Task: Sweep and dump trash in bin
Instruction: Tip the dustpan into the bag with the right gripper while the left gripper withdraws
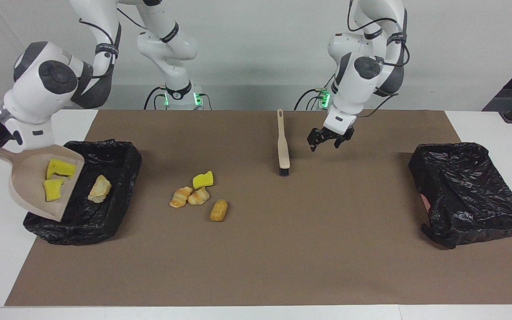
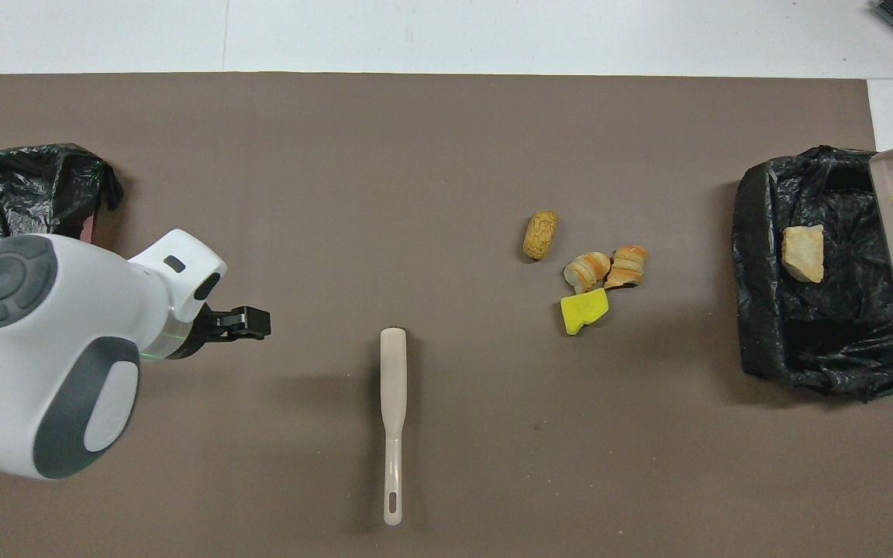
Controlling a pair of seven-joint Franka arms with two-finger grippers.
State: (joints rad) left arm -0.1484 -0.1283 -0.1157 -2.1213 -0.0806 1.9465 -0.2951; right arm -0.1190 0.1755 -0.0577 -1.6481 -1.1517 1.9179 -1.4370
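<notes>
Yellow sponge chunks (image 1: 203, 180) three, pastries (image 1: 189, 196) three, bins (image 1: 118, 155) two

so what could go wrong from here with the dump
1. The dustpan is tilted over the bin, but its low lip sits near the bin's outer edge; the two yellow sponge chunks in it could slide out past the liner.
2. Four pieces lie unswept on the mat, and the brush lies apart from the left gripper.
</notes>
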